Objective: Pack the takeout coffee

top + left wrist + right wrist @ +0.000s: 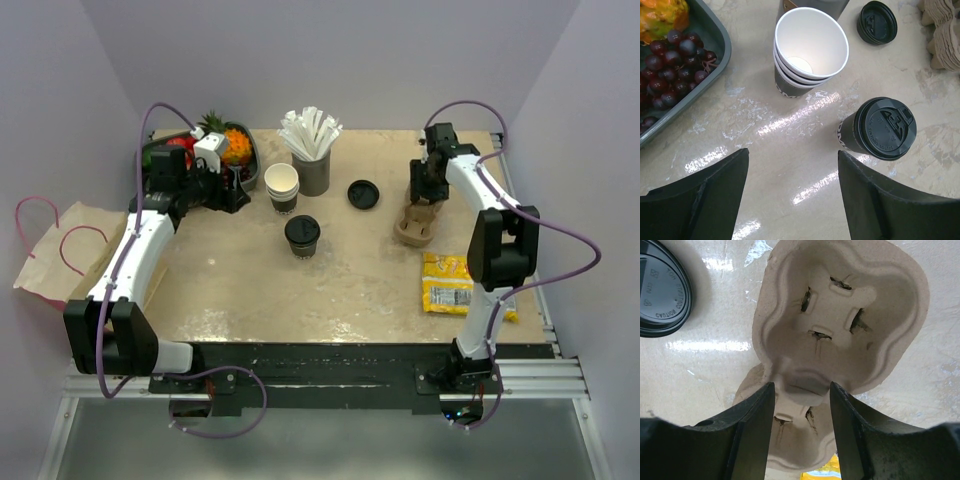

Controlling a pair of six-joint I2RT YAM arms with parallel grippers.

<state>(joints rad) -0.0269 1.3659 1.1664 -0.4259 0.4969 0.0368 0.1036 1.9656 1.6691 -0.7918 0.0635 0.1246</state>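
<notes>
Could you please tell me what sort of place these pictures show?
Likely a lab bench staged as a café takeout counter: a lidded coffee cup, a stack of empty cups, a holder of straws and a cup carrier sit before two robot arms.

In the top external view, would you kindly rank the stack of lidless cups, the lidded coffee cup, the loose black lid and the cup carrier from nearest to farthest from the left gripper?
From the left gripper:
1. stack of lidless cups, just to its right.
2. lidded coffee cup, mid-table.
3. loose black lid, further right.
4. cup carrier, far right side.
</notes>
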